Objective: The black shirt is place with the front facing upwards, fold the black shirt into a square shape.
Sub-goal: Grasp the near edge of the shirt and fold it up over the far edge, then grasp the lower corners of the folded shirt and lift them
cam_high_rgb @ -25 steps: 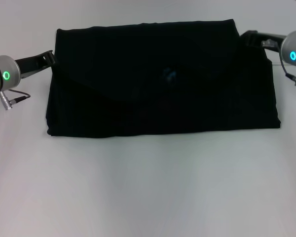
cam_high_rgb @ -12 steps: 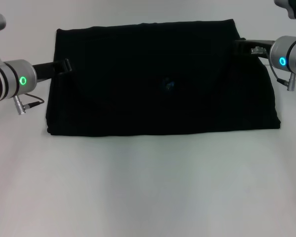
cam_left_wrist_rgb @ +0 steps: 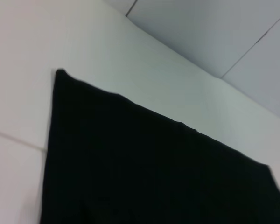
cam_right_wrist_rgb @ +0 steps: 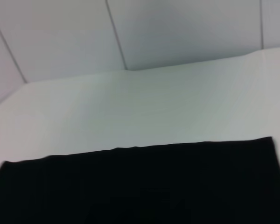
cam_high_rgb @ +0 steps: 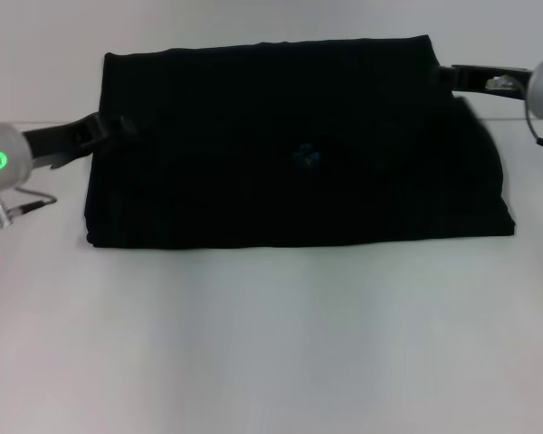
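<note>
both arms are drawing back outward since a moment ago. head view: the black shirt (cam_high_rgb: 294,145) is lying as a wide folded band on the table (cam_high_rgb: 271,344), left gripper (cam_high_rgb: 118,127) and right gripper (cam_high_rgb: 442,74) at its far corners; whether either is closed, i cannot tell. wrist views are showing only cloth edges. pinching both layers evenly would be helping.

The black shirt (cam_high_rgb: 290,145) is plain black with a small blue mark near its middle. The table (cam_high_rgb: 271,344) is white. The left arm shows a green ring, the right arm a blue one.
</note>
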Action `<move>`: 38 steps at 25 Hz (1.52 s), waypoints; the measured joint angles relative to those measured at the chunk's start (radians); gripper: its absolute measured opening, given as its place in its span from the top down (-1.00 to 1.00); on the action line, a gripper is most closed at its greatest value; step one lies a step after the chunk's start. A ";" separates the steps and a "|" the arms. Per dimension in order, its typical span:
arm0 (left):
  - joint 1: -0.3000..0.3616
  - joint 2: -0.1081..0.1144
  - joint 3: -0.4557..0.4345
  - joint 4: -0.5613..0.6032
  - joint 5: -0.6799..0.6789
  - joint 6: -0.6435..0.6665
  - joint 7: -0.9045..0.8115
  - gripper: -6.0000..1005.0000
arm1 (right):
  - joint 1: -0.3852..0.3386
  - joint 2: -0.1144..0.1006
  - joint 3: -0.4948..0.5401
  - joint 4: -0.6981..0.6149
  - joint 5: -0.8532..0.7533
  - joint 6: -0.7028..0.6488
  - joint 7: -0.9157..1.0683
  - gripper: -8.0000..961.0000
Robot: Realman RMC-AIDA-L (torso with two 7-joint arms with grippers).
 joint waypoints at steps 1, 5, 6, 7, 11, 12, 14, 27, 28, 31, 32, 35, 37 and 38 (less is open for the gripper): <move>0.018 0.001 0.000 0.009 -0.022 0.019 0.002 0.49 | -0.022 0.000 0.006 -0.036 0.000 -0.044 0.016 0.23; 0.071 0.013 0.000 0.023 -0.094 0.090 0.031 0.17 | -0.076 -0.001 0.065 -0.114 0.002 -0.230 0.049 -0.05; 0.083 0.017 0.000 0.022 -0.108 0.110 0.046 0.08 | -0.086 -0.001 0.086 -0.118 0.002 -0.272 0.049 -0.09; 0.092 0.021 0.000 0.018 -0.118 0.126 0.063 -0.01 | -0.094 -0.002 0.108 -0.116 0.002 -0.307 0.048 -0.14; 0.127 0.029 0.000 0.007 -0.128 0.155 0.131 -0.28 | -0.166 0.010 0.183 -0.111 0.040 -0.388 0.014 -0.33; 0.134 0.032 0.000 0.003 -0.128 0.157 0.140 -0.35 | -0.166 0.010 0.183 -0.111 0.040 -0.388 0.014 -0.38; 0.147 0.042 0.000 -0.010 -0.128 0.163 0.153 -0.50 | -0.195 0.010 0.189 -0.110 0.084 -0.402 -0.010 -0.50; 0.115 0.071 0.013 -0.164 -0.114 0.090 0.198 -0.78 | -0.229 -0.006 0.190 -0.097 0.154 -0.450 -0.034 -0.77; 0.114 0.069 0.013 -0.164 -0.108 0.082 0.199 -0.78 | -0.229 -0.005 0.190 -0.097 0.154 -0.451 -0.037 -0.77; 0.114 0.068 0.014 -0.168 -0.097 0.069 0.200 -0.77 | -0.230 -0.002 0.191 -0.097 0.156 -0.452 -0.040 -0.77; 0.114 0.068 0.017 -0.173 -0.096 0.068 0.201 -0.77 | -0.231 -0.002 0.191 -0.097 0.156 -0.453 -0.040 -0.77; 0.114 0.067 0.026 -0.182 -0.095 0.066 0.204 -0.77 | -0.233 -0.002 0.191 -0.097 0.157 -0.455 -0.040 -0.77; 0.114 0.066 0.031 -0.189 -0.095 0.066 0.207 -0.76 | -0.233 -0.002 0.192 -0.096 0.157 -0.457 -0.040 -0.77; 0.113 0.066 0.033 -0.190 -0.095 0.066 0.208 -0.76 | -0.233 -0.002 0.192 -0.096 0.157 -0.458 -0.040 -0.77</move>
